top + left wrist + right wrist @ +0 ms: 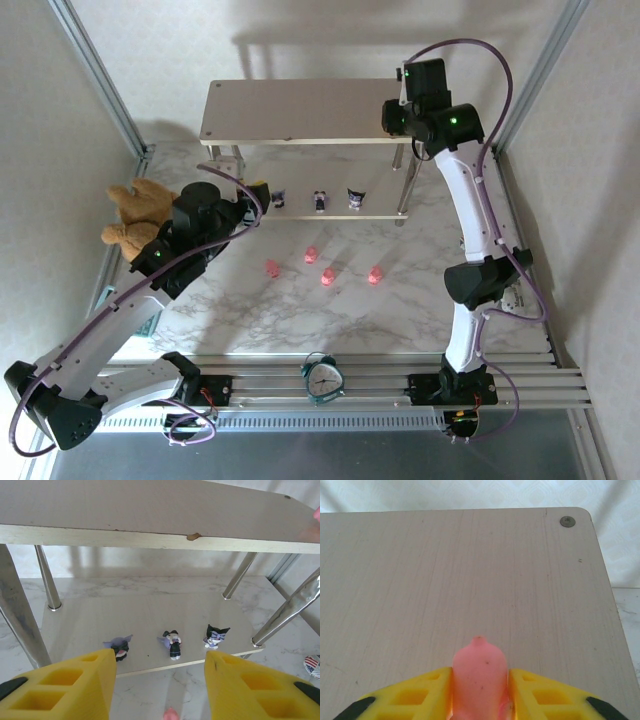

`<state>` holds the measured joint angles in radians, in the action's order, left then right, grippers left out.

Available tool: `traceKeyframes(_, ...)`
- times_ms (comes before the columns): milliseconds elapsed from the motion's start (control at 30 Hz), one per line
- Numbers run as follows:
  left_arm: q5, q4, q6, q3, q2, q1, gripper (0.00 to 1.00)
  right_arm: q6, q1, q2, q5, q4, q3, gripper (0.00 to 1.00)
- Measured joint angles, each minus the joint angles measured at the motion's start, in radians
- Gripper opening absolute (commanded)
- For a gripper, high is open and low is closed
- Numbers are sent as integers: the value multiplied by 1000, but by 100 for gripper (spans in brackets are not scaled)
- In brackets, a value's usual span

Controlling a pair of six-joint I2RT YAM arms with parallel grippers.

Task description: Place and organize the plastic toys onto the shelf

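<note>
— What do the right jaws hold?
— They pinch a pink pig at the shelf's top board, near its right end.
— And the left jaws?
— Spread apart and empty, facing the lower board, where three purple-and-white figurines stand in a row. Four more pink pigs stand on the marble bench.

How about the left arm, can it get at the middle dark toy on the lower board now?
Probably yes. The left hand is open and faces the middle dark toy, which stands near the front edge of the lower board; nothing lies between them.
</note>
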<state>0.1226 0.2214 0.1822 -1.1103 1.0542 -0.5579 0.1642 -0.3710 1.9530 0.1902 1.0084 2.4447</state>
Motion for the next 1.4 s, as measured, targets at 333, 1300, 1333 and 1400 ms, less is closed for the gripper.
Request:
traceKeyframes(333,0,0,0,13,-7,6,51,26,0,11,0,-34,-3,41)
traceKeyframes(1300,-23,-34,13,177,-93,16,52,31,-6,-428,46,-219,-525,80)
traceKeyframes(1333,-23,-35,17,209,-103,16,52,32,-14,-509,56,-226,-595,80)
traceKeyframes(1400,-21,-35,25,261,-114,11,52,42,-43,-658,80,-224,-719,78)
